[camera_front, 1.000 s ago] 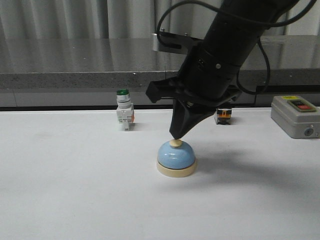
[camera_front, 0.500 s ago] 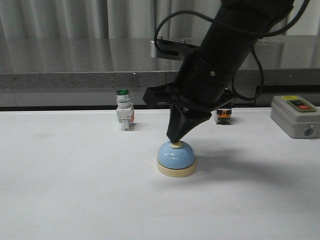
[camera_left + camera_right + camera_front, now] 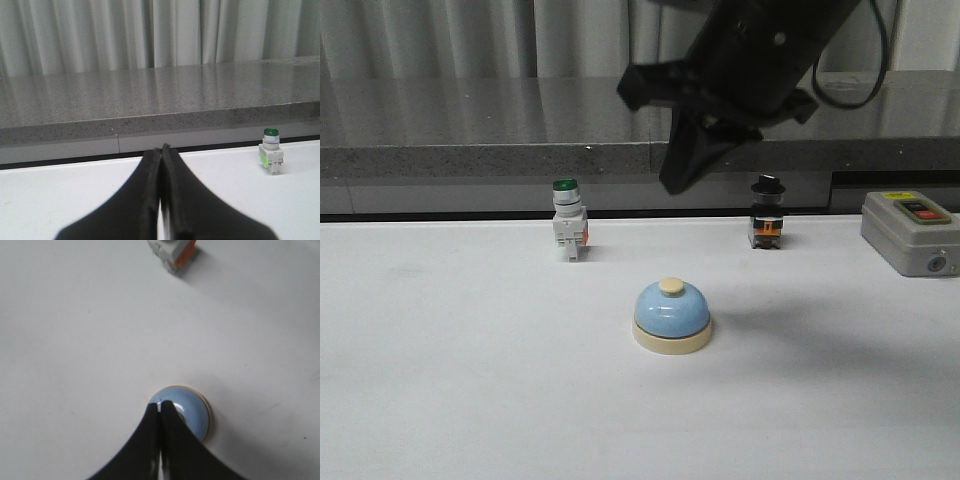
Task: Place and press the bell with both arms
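The light-blue bell (image 3: 672, 315) with cream base and cream button stands alone on the white table (image 3: 470, 390) at the middle. My right gripper (image 3: 672, 187) is shut and empty, well above the bell and clear of it. In the right wrist view its closed fingertips (image 3: 160, 406) overlap the bell (image 3: 192, 412) from above and hide the button. My left gripper (image 3: 161, 149) is shut and empty, high over the table; it does not show in the front view.
A white switch with a green cap (image 3: 568, 228) stands behind and left of the bell, also in the left wrist view (image 3: 271, 155). A small black-topped switch (image 3: 766, 224) stands behind right. A grey button box (image 3: 912, 232) sits at the far right. A grey ledge (image 3: 470, 160) runs behind.
My right gripper has lifted straight up off the bell's button, from touching it to well above it. The bell has not moved.
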